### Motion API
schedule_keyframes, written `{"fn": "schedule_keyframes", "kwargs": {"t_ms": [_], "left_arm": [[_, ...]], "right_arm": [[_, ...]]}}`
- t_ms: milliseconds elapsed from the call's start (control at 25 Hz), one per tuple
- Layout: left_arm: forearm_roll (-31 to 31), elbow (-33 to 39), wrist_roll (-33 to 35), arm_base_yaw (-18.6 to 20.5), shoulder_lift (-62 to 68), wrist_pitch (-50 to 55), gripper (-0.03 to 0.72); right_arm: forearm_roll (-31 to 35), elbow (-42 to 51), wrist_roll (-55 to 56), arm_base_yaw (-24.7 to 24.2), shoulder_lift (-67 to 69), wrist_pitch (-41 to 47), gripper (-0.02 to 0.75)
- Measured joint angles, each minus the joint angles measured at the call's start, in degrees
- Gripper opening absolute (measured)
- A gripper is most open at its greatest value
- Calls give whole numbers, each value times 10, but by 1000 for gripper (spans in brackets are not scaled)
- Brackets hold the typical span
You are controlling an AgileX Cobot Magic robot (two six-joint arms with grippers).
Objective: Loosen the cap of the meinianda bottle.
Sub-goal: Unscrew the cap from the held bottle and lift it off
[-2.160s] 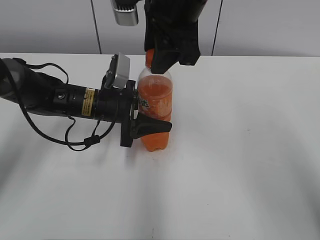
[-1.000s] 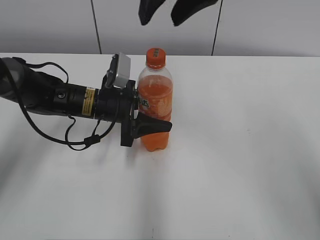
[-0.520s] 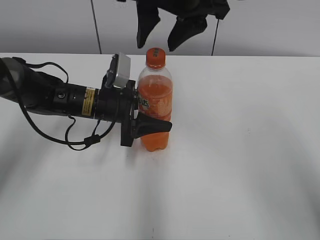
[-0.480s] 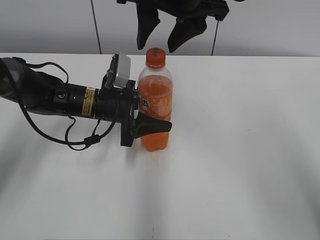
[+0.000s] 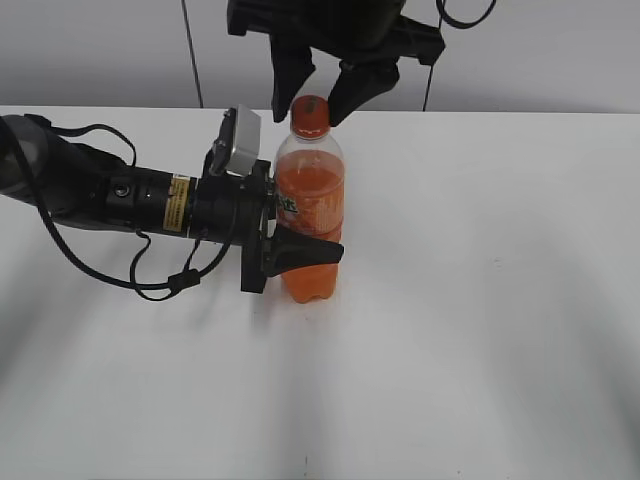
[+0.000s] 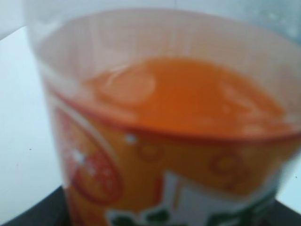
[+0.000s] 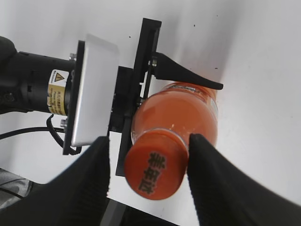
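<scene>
The meinianda bottle (image 5: 311,205) stands upright on the white table, with orange liquid and an orange label. Its orange cap (image 5: 310,114) sits on top. My left gripper (image 5: 305,248) reaches in from the left and is shut on the bottle's waist. In the left wrist view the bottle (image 6: 174,141) fills the frame, with the gripper's (image 6: 155,217) dark fingers at the bottom corners. My right gripper (image 5: 309,100) hangs from above, open, with one finger on each side of the cap. The right wrist view shows the cap (image 7: 157,170) between the spread fingers (image 7: 150,178), with a gap on the left side only.
The left arm (image 5: 110,195) and its cables lie across the table's left half. Its white wrist camera (image 5: 237,140) sits close to the bottle's left shoulder. A grey panelled wall (image 5: 520,50) stands behind the table.
My right gripper let go of the cap, rose, opened and has come back down with its fingers on either side of the cap. The left gripper and bottle have not moved.
</scene>
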Motion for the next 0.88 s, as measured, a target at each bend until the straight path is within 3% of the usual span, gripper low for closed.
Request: {"fn": "schedule_keyframes", "kwargs": {"t_ms": [280,480,880], "left_arm": [[1,0,-2,0,0,0,419],[1,0,-3,0,0,0,419],[2,0,-2,0,0,-1,419]], "right_arm": [[-5,0,-6,0,0,2,292],[-7,0,-50,0,0,2,289],[-4,0,-363,0,0,2,281]]}}
